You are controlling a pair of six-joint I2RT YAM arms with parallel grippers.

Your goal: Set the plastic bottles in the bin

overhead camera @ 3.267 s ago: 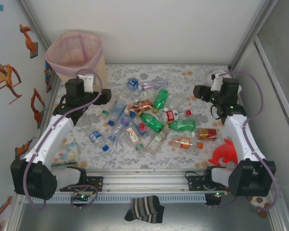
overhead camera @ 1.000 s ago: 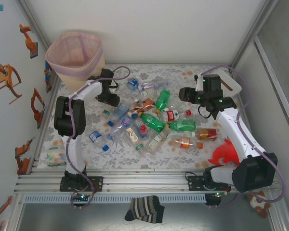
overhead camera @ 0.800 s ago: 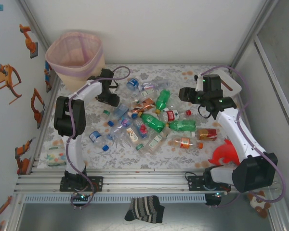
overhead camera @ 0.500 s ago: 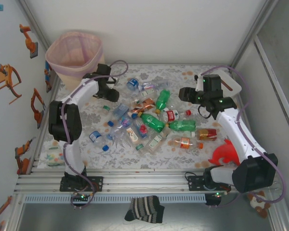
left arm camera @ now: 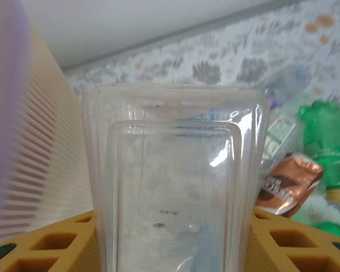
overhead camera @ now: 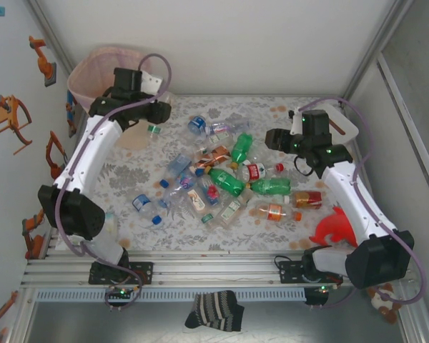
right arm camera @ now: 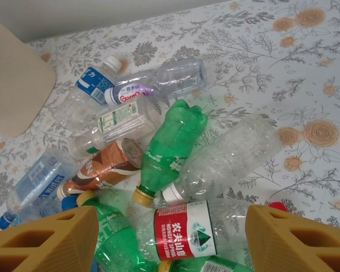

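One clear bottle is clamped in left gripper near bin at far-left corner of table, for dropping; right gripper is held part-open, empty.

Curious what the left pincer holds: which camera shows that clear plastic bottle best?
The left wrist view: the clear plastic bottle is close up, clamped between the left pincer's yellow fingers. The top view gives a small green-capped shape beside the pale pink plastic bin.
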